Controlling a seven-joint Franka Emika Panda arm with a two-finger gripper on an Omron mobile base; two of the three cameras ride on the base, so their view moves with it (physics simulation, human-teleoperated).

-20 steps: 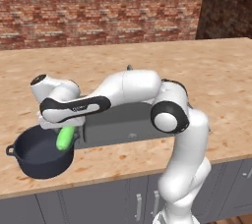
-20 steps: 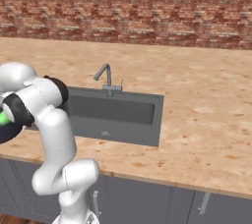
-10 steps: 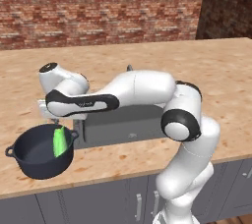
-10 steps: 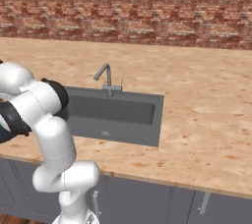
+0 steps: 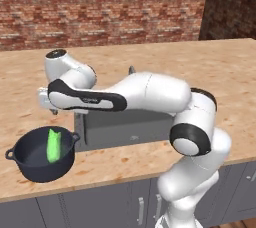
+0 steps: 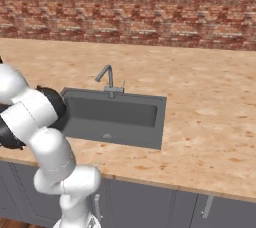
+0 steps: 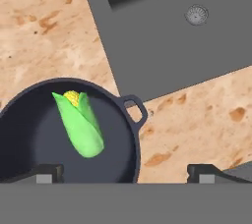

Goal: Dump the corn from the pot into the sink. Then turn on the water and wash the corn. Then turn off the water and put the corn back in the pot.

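The green corn (image 5: 52,144) lies inside the dark pot (image 5: 30,169), which stands on the counter left of the sink (image 5: 125,124). In the hand view the corn (image 7: 78,122) rests on the pot's floor with its yellow tip showing, and one loop handle of the pot (image 7: 135,110) points toward the sink (image 7: 172,46). My gripper (image 5: 52,111) hangs a little above the pot's far rim. It is open, with the fingertips (image 7: 49,171) spread wide and nothing between them. The sink basin (image 6: 112,114) holds nothing.
A slim grey faucet (image 6: 106,77) stands at the sink's back edge, and a drain (image 7: 197,15) sits in the basin floor. The wooden counter (image 6: 200,107) runs wide to the right. A brick wall (image 6: 130,7) closes the back. My arm spans over the sink.
The corn was between my fingers above the pot a second ago. It has since been let go and lies in the pot. My hand has risen away from it.
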